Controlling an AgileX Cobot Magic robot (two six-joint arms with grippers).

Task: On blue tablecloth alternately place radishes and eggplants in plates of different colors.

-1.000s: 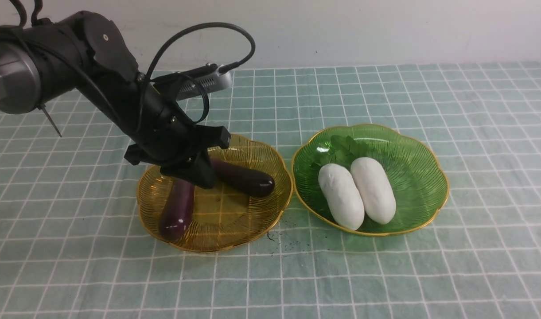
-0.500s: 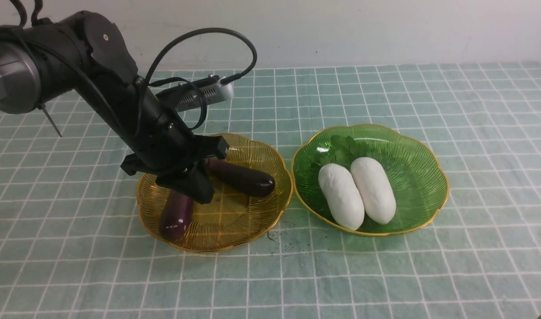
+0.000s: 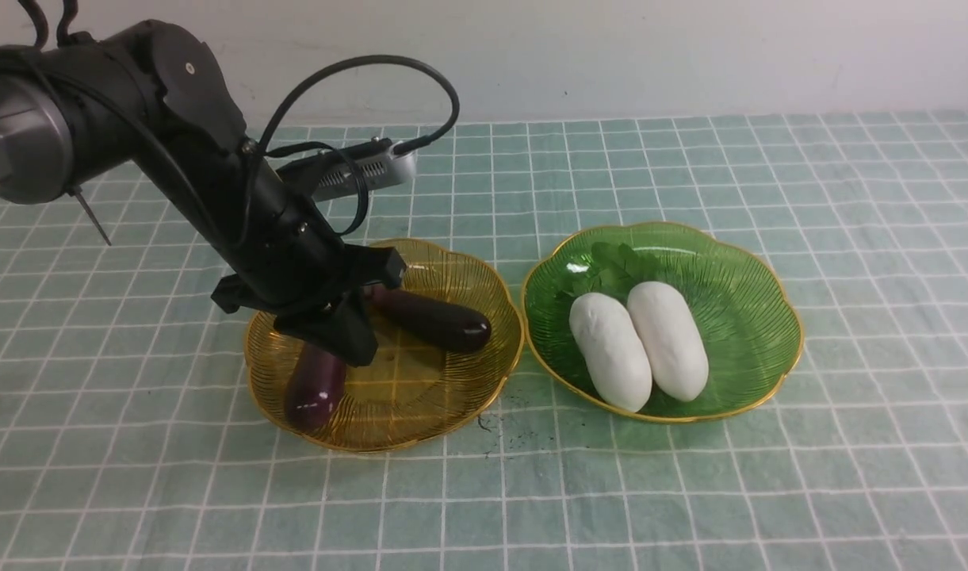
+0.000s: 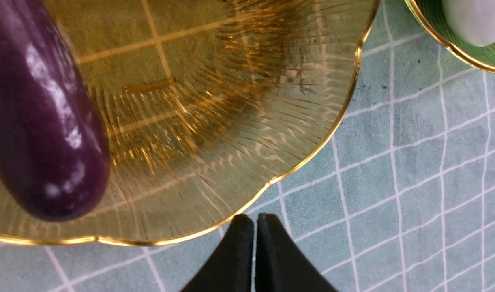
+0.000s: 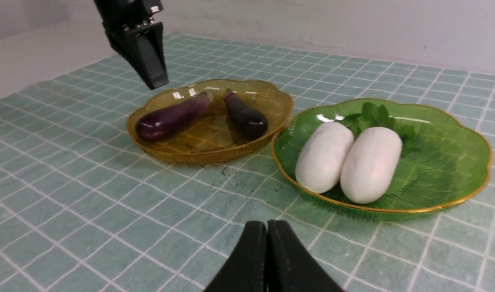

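Two dark-purple eggplants lie in the amber-yellow plate on the blue tablecloth. Two white radishes lie side by side in the green plate, green tufts at the far end. My left gripper is shut and empty, hovering over the amber plate between the eggplants. In the left wrist view its tips sit at the plate's gold rim, with one eggplant beside. My right gripper is shut, empty, over the cloth in front of both plates.
A pale wall stands behind the cloth's far edge. Small dark specks lie on the cloth between the plates. The left arm's cable loops above the amber plate.
My left gripper has shifted slightly over the amber plate. Both eggplants and both radishes have stayed put.
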